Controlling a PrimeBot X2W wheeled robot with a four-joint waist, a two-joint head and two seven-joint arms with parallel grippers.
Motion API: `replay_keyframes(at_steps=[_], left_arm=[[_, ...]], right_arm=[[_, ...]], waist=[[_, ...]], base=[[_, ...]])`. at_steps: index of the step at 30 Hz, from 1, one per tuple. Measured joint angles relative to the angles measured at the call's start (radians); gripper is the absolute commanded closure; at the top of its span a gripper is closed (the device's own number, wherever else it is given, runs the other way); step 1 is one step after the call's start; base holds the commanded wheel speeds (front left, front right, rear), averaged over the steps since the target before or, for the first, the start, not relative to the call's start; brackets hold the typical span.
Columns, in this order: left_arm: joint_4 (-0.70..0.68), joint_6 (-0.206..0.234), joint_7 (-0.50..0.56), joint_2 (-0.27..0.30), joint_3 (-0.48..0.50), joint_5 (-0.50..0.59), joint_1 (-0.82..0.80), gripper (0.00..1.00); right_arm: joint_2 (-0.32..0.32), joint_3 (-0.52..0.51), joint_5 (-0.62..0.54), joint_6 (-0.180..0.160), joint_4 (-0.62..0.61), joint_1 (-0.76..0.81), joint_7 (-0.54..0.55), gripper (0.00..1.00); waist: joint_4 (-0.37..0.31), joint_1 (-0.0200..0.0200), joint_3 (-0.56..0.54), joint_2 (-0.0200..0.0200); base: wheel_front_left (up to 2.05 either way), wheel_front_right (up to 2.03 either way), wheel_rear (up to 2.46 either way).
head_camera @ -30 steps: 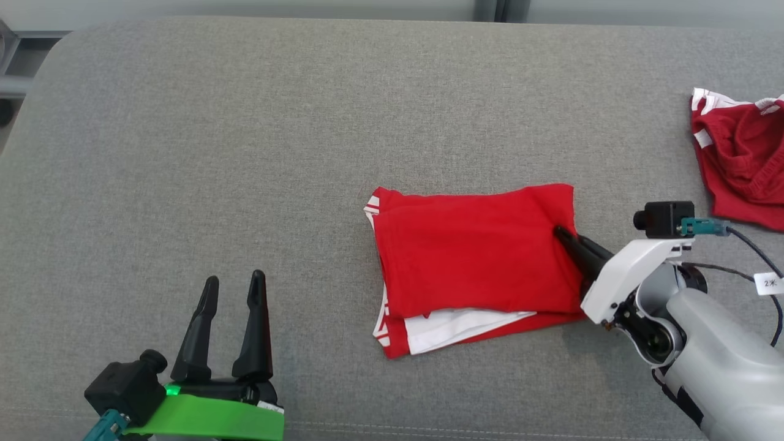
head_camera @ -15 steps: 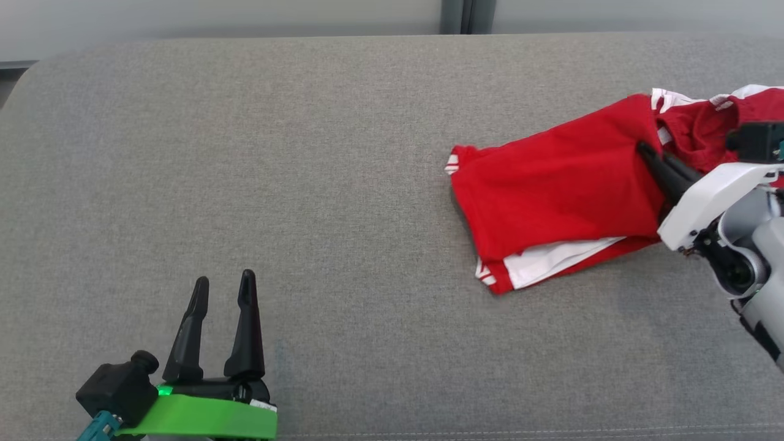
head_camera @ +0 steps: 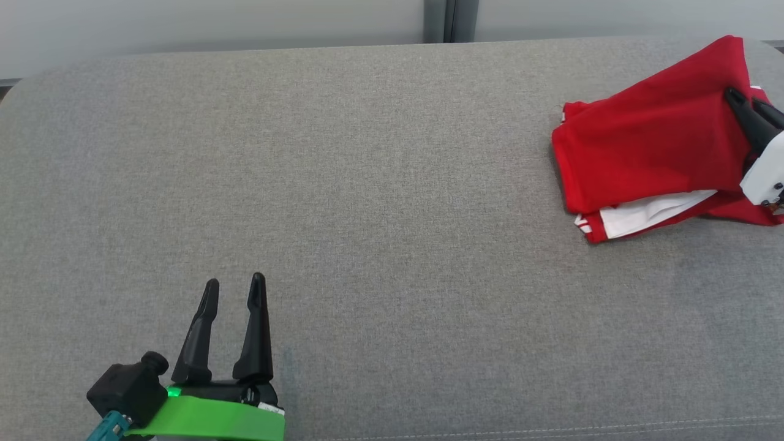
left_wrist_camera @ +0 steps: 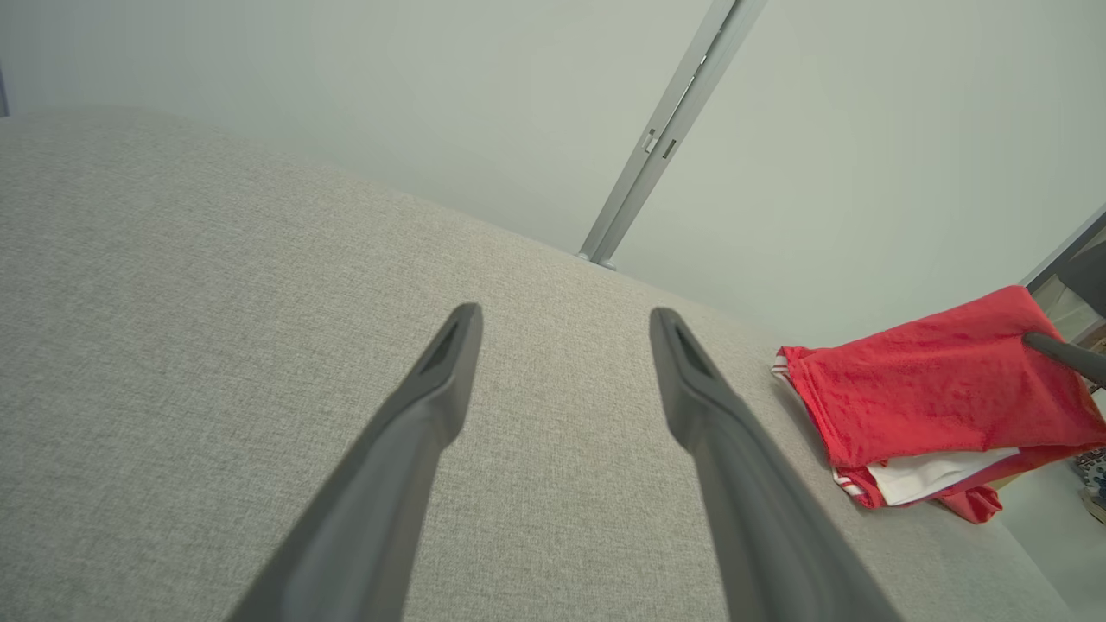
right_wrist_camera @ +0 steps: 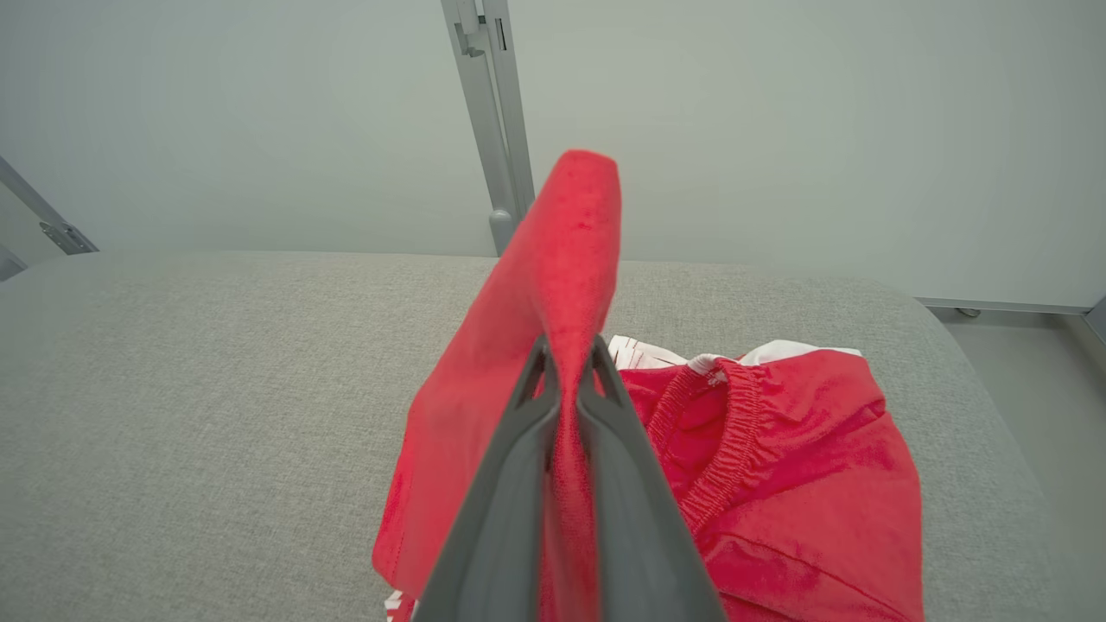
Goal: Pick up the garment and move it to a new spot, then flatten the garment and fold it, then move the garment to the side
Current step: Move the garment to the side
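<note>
The garment (head_camera: 649,147) is a folded red piece with white trim, lying at the far right of the grey cushion (head_camera: 367,184). My right gripper (head_camera: 745,99) is shut on the garment's right edge, pinching a fold that stands up between its fingers (right_wrist_camera: 635,484). The right wrist view has that raised red fold (right_wrist_camera: 562,276) in its middle. From the left wrist view the garment (left_wrist_camera: 933,397) lies off to the right, near the cushion's end. My left gripper (head_camera: 234,283) is open and holds nothing, well above the cushion at the lower left, far from the garment.
A second red garment (right_wrist_camera: 778,484) with an elastic waistband and white trim lies under and beside the held one, close to the cushion's right end. A pale wall with a grey metal post (head_camera: 444,21) runs behind the cushion.
My right gripper has dragged the garment to the right across the cushion, up against and over the second red garment. The head camera has shifted too. The left gripper stays open in place.
</note>
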Motion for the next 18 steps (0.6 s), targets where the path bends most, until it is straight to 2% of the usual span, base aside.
replay_keyframes(at_steps=[14,18], left_arm=[[-0.002,0.0,0.001,0.005,-0.01,0.007,0.0,0.0],[-0.011,0.0,0.007,0.013,-0.011,0.01,0.0,0.0]], right_arm=[[-0.077,-0.012,-0.017,-0.001,0.0,-0.06,0.064,1.0],[-0.093,-0.017,-0.022,-0.011,0.0,-0.079,0.087,1.0]], waist=[[0.016,0.0,0.013,0.0],[0.018,0.0,0.023,0.0]], base=[[0.0,0.0,0.0],[0.0,0.0,0.0]])
